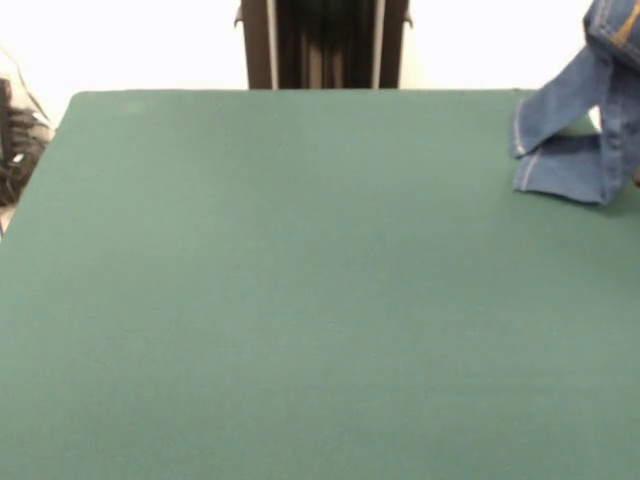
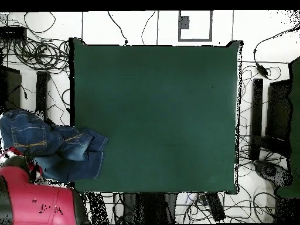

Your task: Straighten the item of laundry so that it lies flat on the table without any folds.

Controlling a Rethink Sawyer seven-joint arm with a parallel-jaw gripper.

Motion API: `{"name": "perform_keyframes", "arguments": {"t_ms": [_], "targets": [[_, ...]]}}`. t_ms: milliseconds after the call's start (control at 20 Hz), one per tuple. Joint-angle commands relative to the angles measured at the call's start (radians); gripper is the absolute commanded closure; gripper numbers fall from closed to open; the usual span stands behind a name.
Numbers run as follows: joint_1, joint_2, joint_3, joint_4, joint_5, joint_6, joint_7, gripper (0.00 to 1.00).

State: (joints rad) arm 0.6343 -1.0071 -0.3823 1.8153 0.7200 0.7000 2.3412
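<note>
Where the green tabletop (image 1: 300, 300) meets its corner beside the red arm (image 2: 35, 202), the jeans (image 2: 55, 146) hang lifted, waist off the edge, both leg cuffs trailing on the cloth. Faded denim, orange pocket stitching. Gripper closed, holding the jeans.

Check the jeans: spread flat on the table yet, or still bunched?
Still bunched. The jeans hang partly past the table edge; only the leg ends rest on the felt, overlapping, with the waist end raised. What holds it up is the closed gripper.
</note>
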Motion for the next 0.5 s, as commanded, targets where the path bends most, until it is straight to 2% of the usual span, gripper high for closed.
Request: {"name": "perform_keyframes", "arguments": {"t_ms": [50,250,500], "targets": [[0.025,-0.001,0.141,-0.009,0.097,0.071,0.358,1.0],[0.045,0.016,0.155,-0.002,0.125,0.021,0.368,1.0],[0.087,0.039,0.15,-0.036,0.128,0.005,0.449,1.0]]}}
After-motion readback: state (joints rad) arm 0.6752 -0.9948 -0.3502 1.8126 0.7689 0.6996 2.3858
